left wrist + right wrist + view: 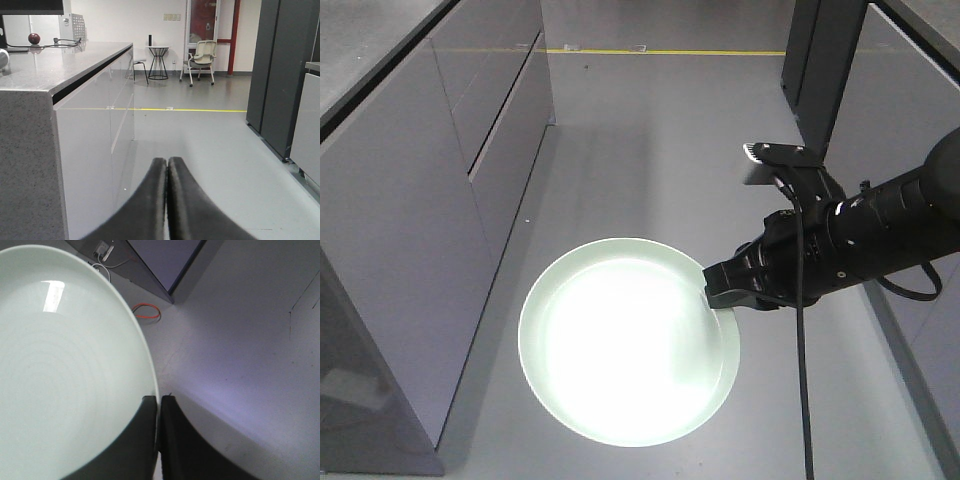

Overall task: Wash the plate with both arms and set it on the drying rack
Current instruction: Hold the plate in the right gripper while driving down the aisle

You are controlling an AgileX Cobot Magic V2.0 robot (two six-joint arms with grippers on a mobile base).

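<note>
Open grey floor [650, 150] ran toward 12 o'clock. A grey stone-topped table [410, 220] walled 9 o'clock; tall dark-grey cabinets [825, 60] stood at 1 o'clock; the round mint-green plate [630, 345] filled 6 o'clock.

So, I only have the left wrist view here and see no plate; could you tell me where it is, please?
Observer: The right tool holds the plate by its edge, out over the floor.
Operator: Is the grip on the edge only?
Observer: Yes. In the right wrist view the fingers pinch the edge, one on each face of the plate.
Operator: Is my left tool anywhere near it?
Observer: The front view shows only the right arm. The left tool does not appear beside the plate there.
</note>
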